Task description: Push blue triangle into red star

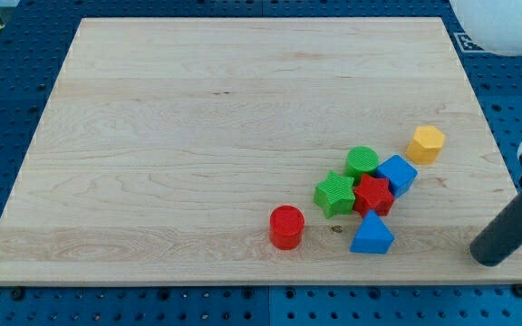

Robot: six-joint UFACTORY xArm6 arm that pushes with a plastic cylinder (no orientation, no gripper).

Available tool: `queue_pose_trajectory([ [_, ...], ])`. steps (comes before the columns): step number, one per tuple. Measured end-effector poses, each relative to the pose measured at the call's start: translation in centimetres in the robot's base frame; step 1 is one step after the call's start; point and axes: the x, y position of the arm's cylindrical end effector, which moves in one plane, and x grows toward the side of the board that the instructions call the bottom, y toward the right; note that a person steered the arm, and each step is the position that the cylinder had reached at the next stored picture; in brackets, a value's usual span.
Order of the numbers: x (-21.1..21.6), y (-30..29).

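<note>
Toward the lower right of the counter point(152, 136) a tight cluster of blocks is seen. Furthest left lies the red cylinder point(286, 226), a little apart from the rest. Next comes the green star point(334, 194), pressed against the red star point(372, 195), with the green cylinder point(362, 161) just above them and the blue cube point(397, 173) touching the red star's upper right. The blue triangle point(372, 234) sits just below the red star, touching it or nearly so. The yellow hexagon point(426, 143) lies apart, toward the view's top right. My tip point(489, 258) rests well to the right of the triangle, near the counter's edge. No jaws are fitted, so no jaw state can be told.

A push delivered from the right would likely slide the triangle leftward past the red star, toward the red cylinder; an approach from below is judged safer. No containers are present.
</note>
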Motion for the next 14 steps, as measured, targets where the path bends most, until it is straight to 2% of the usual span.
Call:
queue_pose_trajectory([
  [5,-3.7,-0.7],
  [6,-3.8,-0.7],
  [7,-1.5,-0.4],
  [8,1.7,-2.4],
  [10,1.6,-8.2],
  [11,1.1,-12.0],
  [12,0.9,-13.2],
  [14,-2.8,-15.9],
])
